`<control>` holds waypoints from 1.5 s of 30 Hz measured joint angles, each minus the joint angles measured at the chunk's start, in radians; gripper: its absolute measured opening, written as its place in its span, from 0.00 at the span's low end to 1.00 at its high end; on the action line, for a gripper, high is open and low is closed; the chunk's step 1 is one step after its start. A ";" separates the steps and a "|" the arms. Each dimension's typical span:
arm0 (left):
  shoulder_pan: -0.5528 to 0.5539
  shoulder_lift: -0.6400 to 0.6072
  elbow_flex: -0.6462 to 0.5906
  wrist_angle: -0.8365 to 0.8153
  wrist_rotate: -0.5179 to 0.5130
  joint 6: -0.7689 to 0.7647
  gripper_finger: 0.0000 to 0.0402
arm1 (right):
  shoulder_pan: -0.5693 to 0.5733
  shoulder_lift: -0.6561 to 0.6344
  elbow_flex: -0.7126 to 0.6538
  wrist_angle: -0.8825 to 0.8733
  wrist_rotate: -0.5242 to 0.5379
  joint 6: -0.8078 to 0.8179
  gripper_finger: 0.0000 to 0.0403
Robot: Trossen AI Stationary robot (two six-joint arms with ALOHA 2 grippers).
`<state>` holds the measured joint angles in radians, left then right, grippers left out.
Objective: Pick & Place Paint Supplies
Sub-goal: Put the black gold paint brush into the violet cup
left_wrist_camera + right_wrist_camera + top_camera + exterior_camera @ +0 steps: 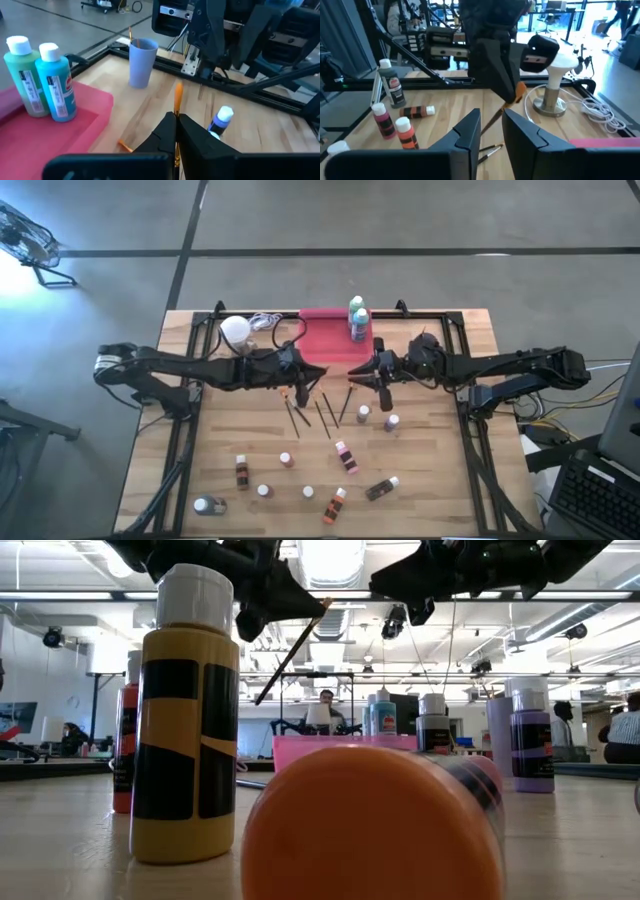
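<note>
My left gripper point(303, 377) hangs above the table's middle, just near of the pink tray point(318, 350), shut on a thin dark-handled paintbrush point(290, 652) with an orange part. My right gripper point(491, 114) faces it from the right, open and a short way off, touching nothing. A green bottle point(24, 75) and a blue bottle point(56, 80) stand upright in the tray's far right corner. More brushes point(322, 415) lie flat on the wood below the grippers. Small white-capped bottles point(290, 460) stand or lie across the near half. My left gripper pinches the paintbrush between its two fingertips, just behind the orange part point(177, 100) that sticks out past them. The fingers come nearly level from the table's left. The brush hangs slanted, its dark handle point(496, 116) running down toward the near side, clear of the table.
A white globe lamp point(235, 330) with a coiled cord stands at the far left. A lavender cup point(141, 62) holding a brush stands toward the far right, a purple bottle point(222, 120) near it. A yellow bottle point(185, 740) and a lying orange one point(370, 825) sit at the near edge.
</note>
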<state>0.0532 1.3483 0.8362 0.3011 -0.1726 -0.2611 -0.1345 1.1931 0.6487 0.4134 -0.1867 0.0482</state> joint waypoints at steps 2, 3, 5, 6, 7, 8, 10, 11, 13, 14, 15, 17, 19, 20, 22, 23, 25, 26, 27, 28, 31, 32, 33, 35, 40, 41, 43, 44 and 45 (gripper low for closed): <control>0.000 0.000 -0.001 0.024 0.002 0.001 0.02 | 0.000 0.000 0.000 0.005 0.000 0.000 0.22; 0.000 0.000 -0.001 0.041 0.007 0.001 0.02 | 0.000 0.000 0.000 0.008 0.001 0.000 0.23; 0.001 0.000 -0.001 0.062 0.018 0.010 0.02 | 0.000 0.000 0.000 0.013 0.001 0.000 0.26; 0.001 0.000 -0.001 0.073 0.024 0.023 0.03 | 0.000 0.000 0.000 0.016 0.001 0.001 0.27; 0.000 0.003 -0.001 0.086 0.028 0.038 0.03 | 0.000 0.000 0.000 0.016 0.001 0.001 0.28; 0.000 0.008 -0.001 0.105 0.038 0.057 0.03 | 0.000 0.000 0.000 0.016 0.001 0.001 0.29; 0.000 0.021 0.001 0.126 0.073 0.105 0.02 | 0.000 0.000 0.000 0.021 0.001 0.005 0.31; 0.000 0.034 0.004 0.143 0.090 0.132 0.02 | 0.000 0.000 0.000 0.028 0.001 0.014 0.32; 0.000 0.061 0.012 0.169 0.104 0.170 0.02 | 0.000 0.000 0.000 0.034 0.001 0.035 0.34; 0.000 0.073 0.018 0.171 0.104 0.181 0.02 | 0.000 0.000 0.000 0.036 0.001 0.042 0.34; 0.000 0.085 0.027 0.174 0.105 0.187 0.02 | 0.000 0.000 0.000 0.037 0.001 0.045 0.35; 0.002 0.104 0.047 0.178 0.105 0.194 0.03 | 0.000 0.000 0.000 0.036 0.001 0.047 0.36; 0.002 0.127 0.074 0.180 0.105 0.206 0.03 | 0.000 0.000 0.000 0.035 0.001 0.046 0.37; 0.003 0.138 0.086 0.180 0.110 0.211 0.03 | 0.000 0.000 0.000 0.035 0.001 0.046 0.38; 0.003 0.158 0.108 0.178 0.123 0.219 0.03 | 0.000 0.000 0.000 0.035 0.001 0.046 0.39; 0.003 0.168 0.117 0.177 0.132 0.224 0.03 | 0.000 0.000 0.000 0.035 0.001 0.046 0.39; 0.003 0.180 0.133 0.173 0.133 0.232 0.03 | 0.000 0.000 0.000 0.035 0.002 0.047 0.39; 0.002 0.184 0.139 0.171 0.133 0.235 0.03 | 0.000 0.000 0.000 0.034 0.002 0.047 0.39; 0.002 0.188 0.143 0.171 0.134 0.235 0.03 | 0.000 0.000 0.000 0.034 0.002 0.047 0.38; 0.002 0.190 0.146 0.171 0.134 0.235 0.03 | 0.000 0.000 0.000 0.033 0.002 0.047 0.38; 0.002 0.190 0.147 0.170 0.134 0.235 0.03 | 0.000 0.000 0.000 0.033 0.002 0.046 0.33; 0.002 0.190 0.147 0.170 0.134 0.235 0.03 | 0.000 0.000 0.000 0.033 0.002 0.046 0.32; 0.003 0.190 0.147 0.171 0.134 0.235 0.03 | 0.000 0.000 0.000 0.033 0.002 0.046 0.30; 0.003 0.190 0.147 0.170 0.134 0.235 0.03 | 0.000 0.000 0.000 0.036 0.002 0.046 0.26; 0.004 0.192 0.147 0.171 0.135 0.235 0.03 | 0.000 0.000 0.000 0.048 0.002 0.046 0.17; 0.004 0.193 0.147 0.170 0.135 0.235 0.03 | 0.000 0.000 0.000 0.050 0.002 0.046 0.15; 0.004 0.193 0.147 0.170 0.135 0.236 0.03 | 0.000 0.000 0.000 0.050 0.003 0.046 0.13; 0.004 0.193 0.148 0.171 0.136 0.239 0.03 | -0.001 0.000 0.000 0.050 0.003 0.046 0.12; 0.004 0.193 0.149 0.172 0.136 0.242 0.03 | -0.001 0.000 0.000 0.050 0.003 0.046 0.10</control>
<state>0.0570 1.5414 0.9850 0.4733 -0.0365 -0.0189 -0.1352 1.1927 0.6487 0.4635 -0.1837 0.0940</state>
